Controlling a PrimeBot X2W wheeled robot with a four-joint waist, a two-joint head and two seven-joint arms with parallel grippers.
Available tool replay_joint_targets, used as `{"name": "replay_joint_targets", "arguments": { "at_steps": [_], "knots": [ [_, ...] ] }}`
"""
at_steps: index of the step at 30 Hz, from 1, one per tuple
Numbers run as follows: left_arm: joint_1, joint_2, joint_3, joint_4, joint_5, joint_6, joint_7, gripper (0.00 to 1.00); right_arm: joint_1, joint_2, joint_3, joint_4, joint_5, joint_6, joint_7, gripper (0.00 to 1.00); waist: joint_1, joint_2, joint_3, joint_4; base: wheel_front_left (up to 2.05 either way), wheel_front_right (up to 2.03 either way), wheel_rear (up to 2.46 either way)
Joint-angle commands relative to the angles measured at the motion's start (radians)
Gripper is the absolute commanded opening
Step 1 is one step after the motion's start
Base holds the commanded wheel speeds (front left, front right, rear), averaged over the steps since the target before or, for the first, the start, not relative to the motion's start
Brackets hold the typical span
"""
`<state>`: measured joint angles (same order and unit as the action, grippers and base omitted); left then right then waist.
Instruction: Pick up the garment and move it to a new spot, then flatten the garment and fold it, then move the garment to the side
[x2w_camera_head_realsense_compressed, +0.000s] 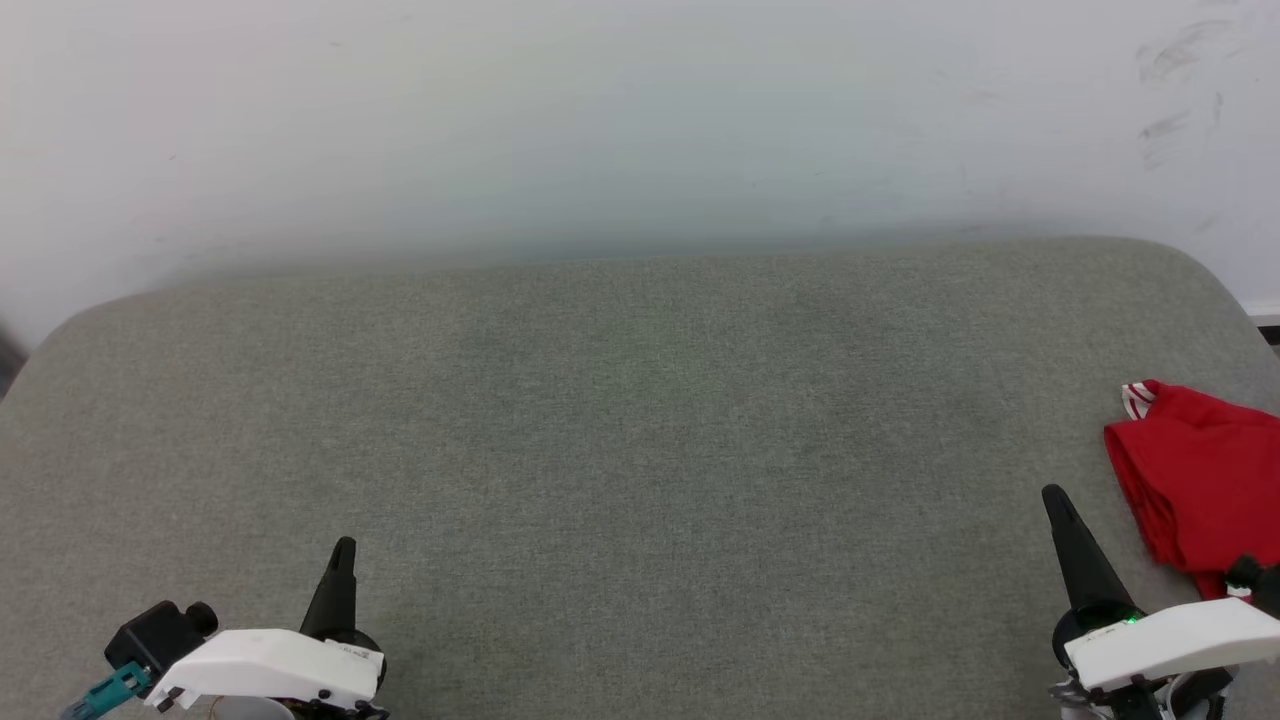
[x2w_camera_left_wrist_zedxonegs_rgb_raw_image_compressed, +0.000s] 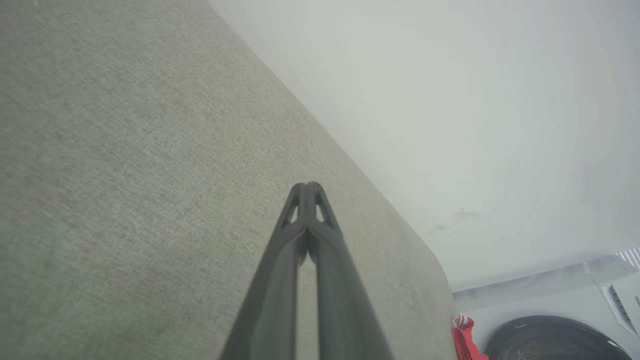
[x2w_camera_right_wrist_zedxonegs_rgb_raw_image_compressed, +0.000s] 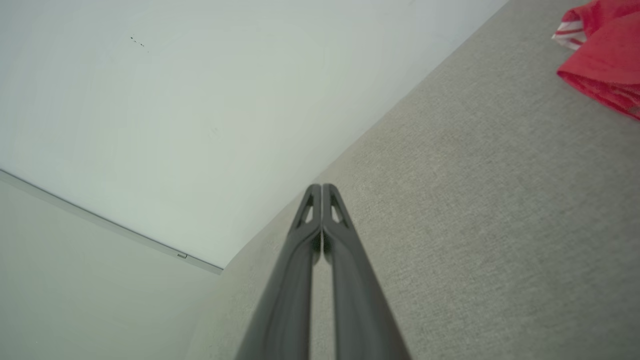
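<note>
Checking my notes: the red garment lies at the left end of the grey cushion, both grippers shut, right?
Not left: the head view shows the garment at the right end of the cushion. The left gripper and right gripper are shut.

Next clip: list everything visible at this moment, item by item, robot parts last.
garment: one, red with red-and-white striped trim, bunched at the surface's right edge
padded surface: one, grey-green fabric, across the foreground
wall: one, white, scuffed at upper right, behind the surface
appliance: one, white with a dark round door, past the surface's end in the left wrist view
left gripper: one, dark fingers on a white housing, lower left, jaws shut, holding nothing
right gripper: one, same colours, lower right, jaws shut, holding nothing
</note>
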<state>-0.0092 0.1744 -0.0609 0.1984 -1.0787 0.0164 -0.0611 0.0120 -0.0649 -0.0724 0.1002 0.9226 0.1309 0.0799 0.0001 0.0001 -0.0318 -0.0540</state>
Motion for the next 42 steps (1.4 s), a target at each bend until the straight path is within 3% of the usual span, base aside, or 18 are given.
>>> {"name": "replay_joint_targets", "arguments": {
  "at_steps": [1,42],
  "knots": [
    [-0.028,-0.001,0.01,-0.007,-0.02,-0.01,0.005,0.0,-0.03,0.001,-0.003,-0.005,0.028,0.0,0.002,0.0,-0.0001,-0.0001,0.0,0.001,0.0,0.0,0.0],
    [-0.078,-0.077,0.114,0.027,-0.346,-0.099,0.112,0.0,-0.092,0.011,-0.029,0.09,0.446,0.0,0.024,0.0,-0.0001,-0.0001,0.019,0.03,0.0,0.0,0.0]
  ]
}}
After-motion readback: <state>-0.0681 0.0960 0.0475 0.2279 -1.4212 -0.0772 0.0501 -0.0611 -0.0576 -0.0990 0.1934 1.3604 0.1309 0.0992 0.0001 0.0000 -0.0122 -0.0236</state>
